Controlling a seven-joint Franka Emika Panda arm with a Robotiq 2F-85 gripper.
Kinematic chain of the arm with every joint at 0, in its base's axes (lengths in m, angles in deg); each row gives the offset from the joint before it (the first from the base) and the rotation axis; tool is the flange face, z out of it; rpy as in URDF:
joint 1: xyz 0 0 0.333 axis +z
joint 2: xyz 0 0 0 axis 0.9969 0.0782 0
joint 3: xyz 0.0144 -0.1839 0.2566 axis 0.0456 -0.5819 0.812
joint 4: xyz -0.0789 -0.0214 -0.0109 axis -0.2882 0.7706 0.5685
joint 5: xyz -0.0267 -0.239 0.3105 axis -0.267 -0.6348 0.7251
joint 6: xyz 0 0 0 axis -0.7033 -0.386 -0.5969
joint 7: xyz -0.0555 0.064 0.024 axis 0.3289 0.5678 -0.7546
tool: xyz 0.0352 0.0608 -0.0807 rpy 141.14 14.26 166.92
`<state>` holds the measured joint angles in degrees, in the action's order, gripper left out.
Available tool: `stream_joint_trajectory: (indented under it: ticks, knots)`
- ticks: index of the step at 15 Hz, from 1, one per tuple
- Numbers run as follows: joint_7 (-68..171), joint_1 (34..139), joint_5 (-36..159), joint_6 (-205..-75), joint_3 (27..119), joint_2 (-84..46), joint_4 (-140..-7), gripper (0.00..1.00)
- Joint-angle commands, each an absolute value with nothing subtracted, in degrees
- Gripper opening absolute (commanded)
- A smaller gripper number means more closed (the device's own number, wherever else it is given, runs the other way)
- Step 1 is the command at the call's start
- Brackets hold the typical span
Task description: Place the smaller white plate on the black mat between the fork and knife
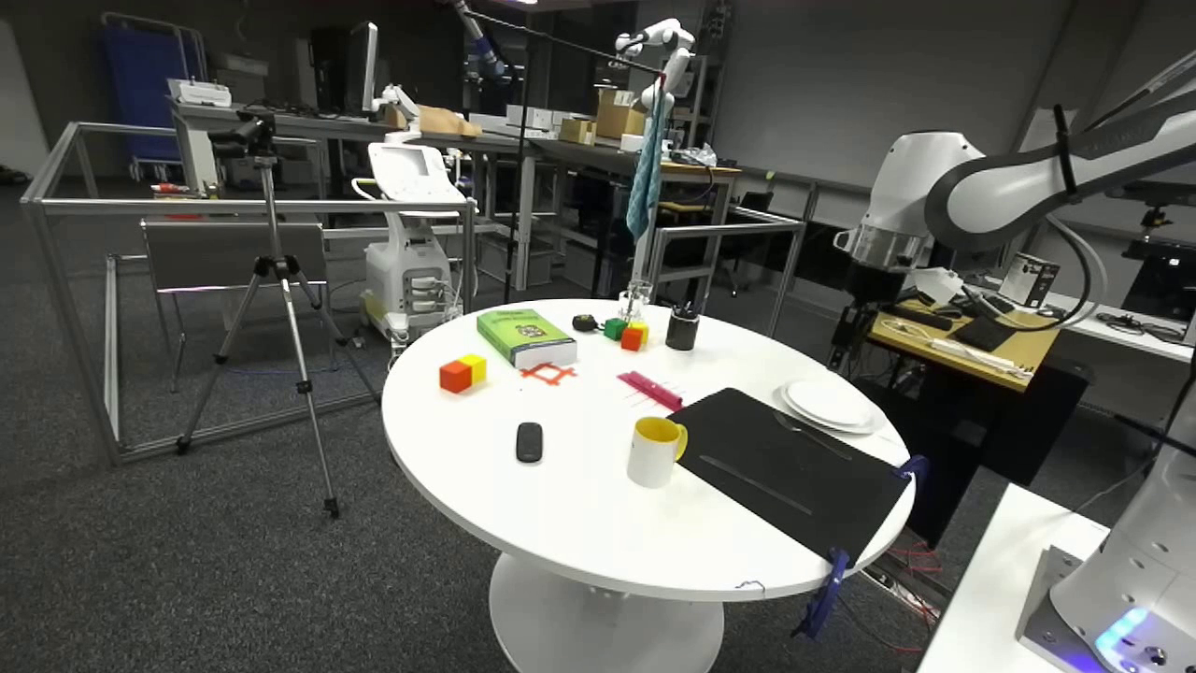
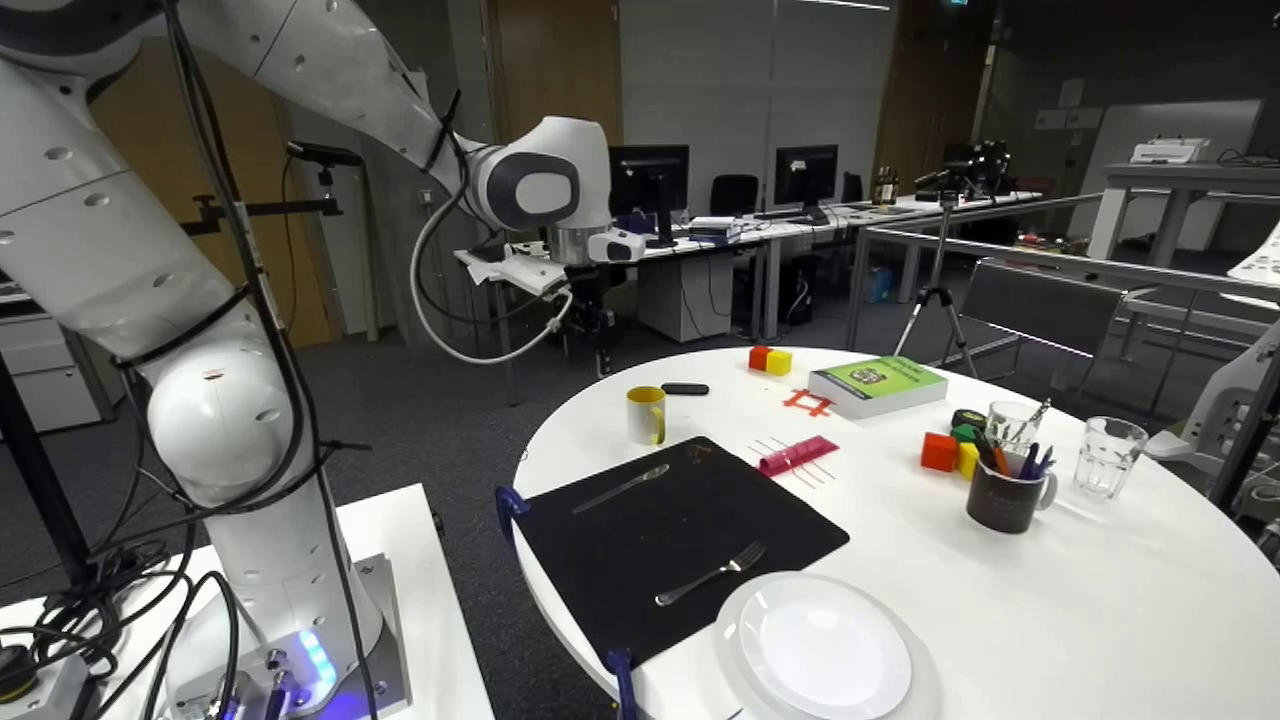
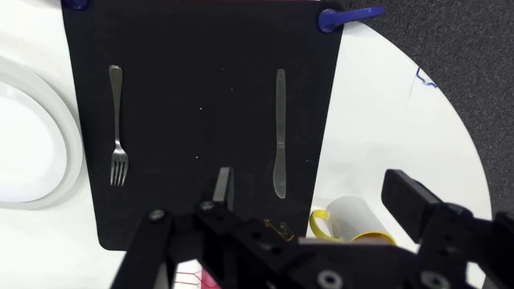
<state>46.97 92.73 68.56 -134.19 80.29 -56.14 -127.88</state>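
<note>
The smaller white plate [image 2: 825, 645] lies on top of a larger white plate [image 2: 924, 690], beside the black mat [image 2: 680, 530]. The stack also shows in an exterior view [image 1: 827, 402] and at the left edge of the wrist view [image 3: 30, 144], partly cut off. The fork [image 3: 117, 132] lies on the mat's side near the plates, the knife [image 3: 280, 132] on the far side, with bare mat between. My gripper [image 3: 315, 192] is open and empty, its fingers wide apart. It is up in the air above the table in both exterior views [image 1: 841, 341] [image 2: 603, 350], away from the plates.
A white cup with yellow inside [image 3: 353, 220] stands by the mat's knife side. Blue clamps [image 3: 331, 20] grip the mat's edge. A pink piece [image 2: 800, 455], a green book [image 2: 880, 385], coloured cubes [image 2: 938, 452], a pen mug [image 2: 1008, 497] and glasses [image 2: 1105, 460] stand farther off.
</note>
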Motion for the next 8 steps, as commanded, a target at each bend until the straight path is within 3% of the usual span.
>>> stream_joint_trajectory:
  ticks: [1, 8]
  knots:
    - [44.4, 89.9, 69.5, -133.0, 76.9, -55.9, -125.6, 1.0]
    - [42.5, 87.8, 68.5, -134.1, 74.9, -54.0, -121.6, 1.0]
